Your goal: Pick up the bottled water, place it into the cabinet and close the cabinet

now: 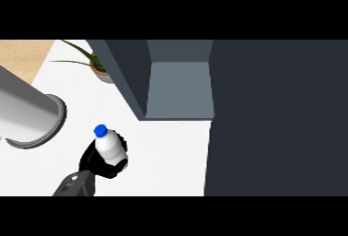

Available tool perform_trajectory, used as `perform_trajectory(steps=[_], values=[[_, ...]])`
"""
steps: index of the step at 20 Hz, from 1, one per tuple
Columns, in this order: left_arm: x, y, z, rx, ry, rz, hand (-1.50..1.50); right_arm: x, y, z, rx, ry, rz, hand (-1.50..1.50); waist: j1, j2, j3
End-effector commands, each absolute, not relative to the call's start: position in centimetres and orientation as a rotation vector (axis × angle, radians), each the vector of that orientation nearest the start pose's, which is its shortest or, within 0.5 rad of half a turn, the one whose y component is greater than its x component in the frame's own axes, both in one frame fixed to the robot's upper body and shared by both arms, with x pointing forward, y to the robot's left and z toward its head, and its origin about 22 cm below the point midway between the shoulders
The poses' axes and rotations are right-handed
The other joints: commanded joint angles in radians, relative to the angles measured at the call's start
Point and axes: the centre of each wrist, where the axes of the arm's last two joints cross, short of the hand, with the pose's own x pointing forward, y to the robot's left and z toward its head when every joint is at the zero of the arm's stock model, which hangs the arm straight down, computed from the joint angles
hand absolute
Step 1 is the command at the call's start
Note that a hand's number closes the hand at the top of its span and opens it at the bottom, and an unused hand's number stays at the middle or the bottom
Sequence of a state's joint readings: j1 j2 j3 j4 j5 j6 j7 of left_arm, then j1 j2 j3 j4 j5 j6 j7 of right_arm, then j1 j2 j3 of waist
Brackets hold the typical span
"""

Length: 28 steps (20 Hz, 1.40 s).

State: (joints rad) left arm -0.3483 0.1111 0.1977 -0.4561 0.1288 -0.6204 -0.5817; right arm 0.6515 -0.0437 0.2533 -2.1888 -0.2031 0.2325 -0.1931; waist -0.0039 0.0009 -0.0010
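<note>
The water bottle [108, 145] is clear white with a blue cap, and it stands nearly upright above the white counter [163, 156] at the lower left. My left hand [102, 163] is shut on it, black fingers curled round its lower body and hiding the base. Up and to the right stands the dark grey cabinet [129, 73], whose open compartment [180, 87] shows a lighter grey inside. A wide dark panel [272, 120], apparently the cabinet's open door, fills the right side of the view. My right hand does not show.
A large grey cylinder [27, 115] with a darker rim juts in from the left edge, close to the bottle. A potted plant [98, 64] stands at the back beside the cabinet's left wall. Wooden floor [24, 55] shows beyond the counter's far-left edge.
</note>
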Motion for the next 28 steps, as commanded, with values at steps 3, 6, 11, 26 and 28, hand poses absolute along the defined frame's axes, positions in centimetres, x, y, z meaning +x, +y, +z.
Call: perform_trajectory(steps=[3, 6, 11, 26, 28], values=[[22.8, 31.9, -15.5, -0.436, -1.567, 0.365, 1.5, 9.6, -23.0, 3.2, 0.35, -1.779, -0.051, -1.5, 0.003, 0.0, 0.001], [24.2, 31.4, -15.2, -0.444, -1.573, 0.438, 1.5, 9.8, -21.8, 4.7, 0.353, -1.796, -0.02, -1.5, -0.009, 0.002, -0.001], [24.3, 30.6, -14.7, -0.498, -1.561, 0.422, 1.5, 9.5, -21.0, 3.7, 0.362, -1.796, -0.033, -1.5, -0.003, -0.002, 0.001], [26.6, 22.5, -8.3, -0.541, -1.566, 0.308, 1.5, 9.8, -20.8, 5.9, 0.374, -1.793, -0.048, -1.5, -0.001, -0.004, 0.001], [26.5, 22.3, -7.2, -0.521, -1.631, 0.271, 1.5, 10.9, -20.6, 6.0, 0.39, -1.8, -0.044, -1.5, 0.003, -0.002, 0.001]])
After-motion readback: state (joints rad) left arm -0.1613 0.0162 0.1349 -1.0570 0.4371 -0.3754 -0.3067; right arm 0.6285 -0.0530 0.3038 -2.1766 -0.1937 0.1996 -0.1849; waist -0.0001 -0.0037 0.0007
